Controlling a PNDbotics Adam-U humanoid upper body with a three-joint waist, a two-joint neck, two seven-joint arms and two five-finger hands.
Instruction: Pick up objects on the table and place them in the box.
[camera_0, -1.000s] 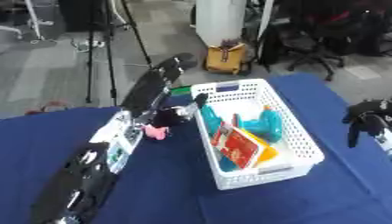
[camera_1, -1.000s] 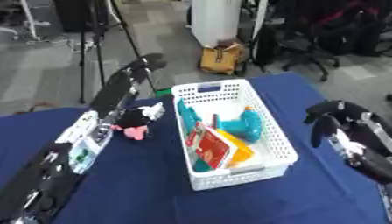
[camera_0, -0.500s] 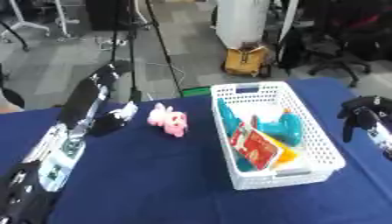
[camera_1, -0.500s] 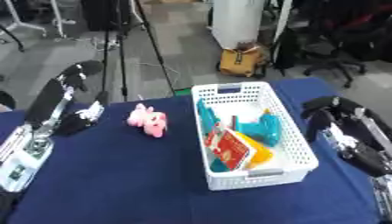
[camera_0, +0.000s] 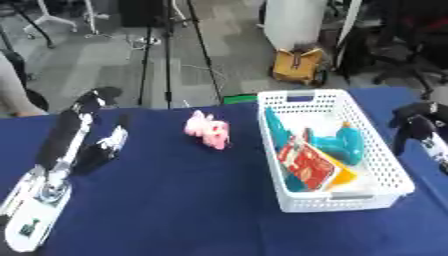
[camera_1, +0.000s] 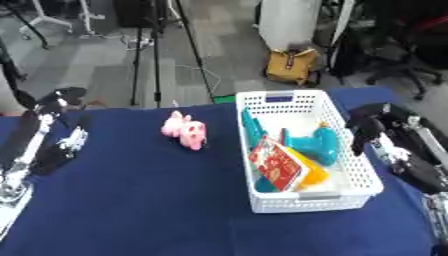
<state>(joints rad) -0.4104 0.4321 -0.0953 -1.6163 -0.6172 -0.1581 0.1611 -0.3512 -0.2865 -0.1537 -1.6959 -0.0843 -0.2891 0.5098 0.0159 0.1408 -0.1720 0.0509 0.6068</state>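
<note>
Left eye view shows a blue table (camera_0: 192, 200) with a white slatted box (camera_0: 332, 150) standing on its right half, long axis running away from the robot. Inside the box lie a teal toy (camera_0: 337, 145), a red packet (camera_0: 306, 167) and something yellow beneath it.

The left arm (camera_0: 52, 150) stretches up the left side of the table, and the left hand (camera_0: 103, 145) is raised above the cloth with its dark fingers pointing away from the robot; they look straight and apart from one another, holding nothing. The right hand (camera_1: 372, 125) hangs just beyond the box's right wall, fingers drooping; whether they are curled or relaxed cannot be told.

The one thing left out on the cloth is a small pink toy (camera_0: 208, 131), lying between the left hand and the box, a little farther up the table than the hand. Its long axis slants from upper left to lower right. It sits clear of the box wall and well away from the left hand, with open cloth between them. The box stands between it and the right hand, so the left hand is judged the better placed: the toy lies to that hand's right and slightly ahead.
</note>
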